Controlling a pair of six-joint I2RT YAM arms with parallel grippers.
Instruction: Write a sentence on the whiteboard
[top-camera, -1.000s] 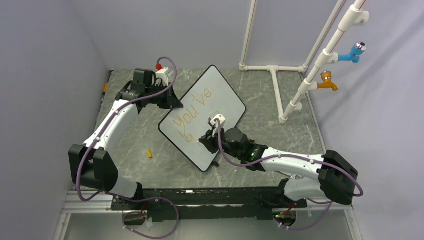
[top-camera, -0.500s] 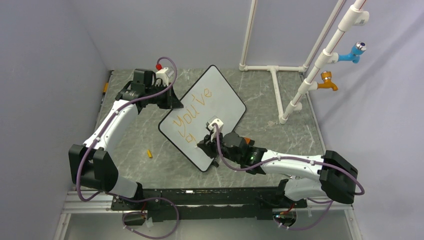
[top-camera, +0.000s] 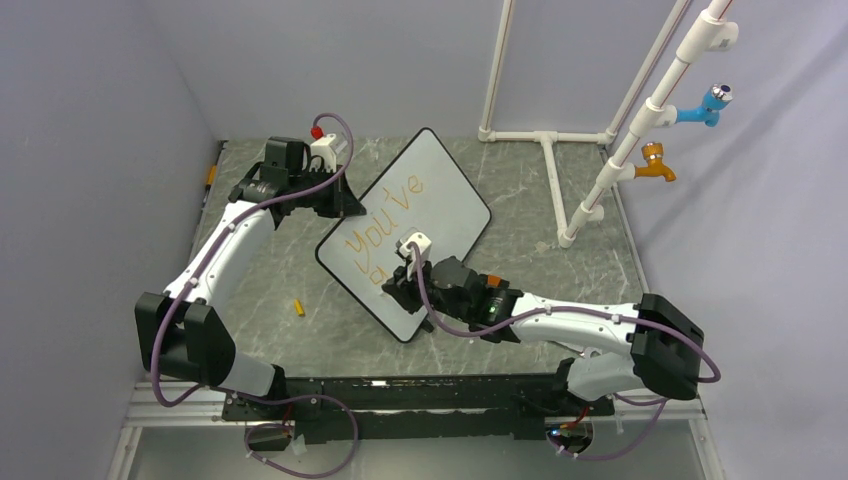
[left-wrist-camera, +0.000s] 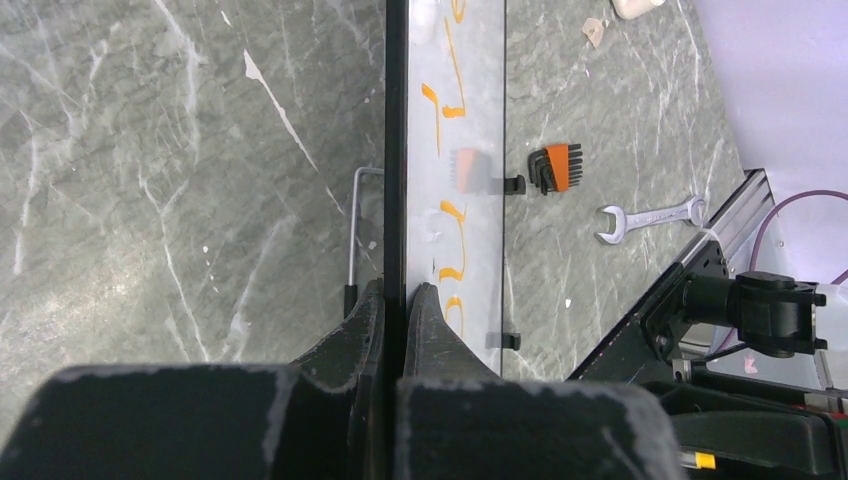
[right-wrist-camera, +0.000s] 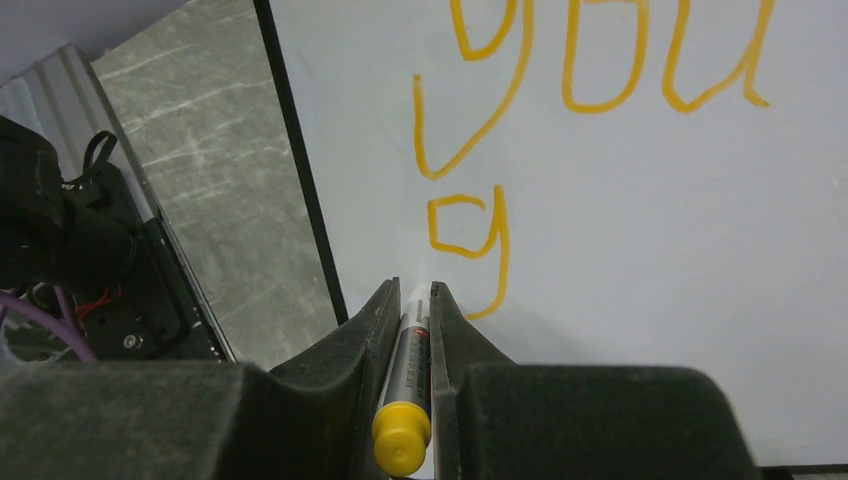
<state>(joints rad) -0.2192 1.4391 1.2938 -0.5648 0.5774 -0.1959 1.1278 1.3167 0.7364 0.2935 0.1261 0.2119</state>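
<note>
Change noted: over the last second my right pincer (right-wrist-camera: 412, 292) has slid slightly left across the whiteboard (top-camera: 455, 185), at the start of the second line. It is narrow, clamped on the marker (right-wrist-camera: 407, 365), whose tip now stands at the tail of the "g" (right-wrist-camera: 470, 232). The pincer covers that spot from above. I judge this a writing stroke, drawing the tail of the "g". The sentence (top-camera: 385, 215) is under halfway done.

My left pincer (left-wrist-camera: 397, 298) is also narrow, gripping the board's rim on its far-left side and steadying it; it has not shifted. The board sits mid-table (top-camera: 290, 255), turned diagonally.

Count:
- One whiteboard, one marker, two pincers.
- Writing: one full word, "You've", on the first line and one letter on the second.
- Loose items: one small yellow piece (top-camera: 297, 307) left of the board, one wrench (left-wrist-camera: 650, 212), one set of hex keys (left-wrist-camera: 556, 166).
</note>
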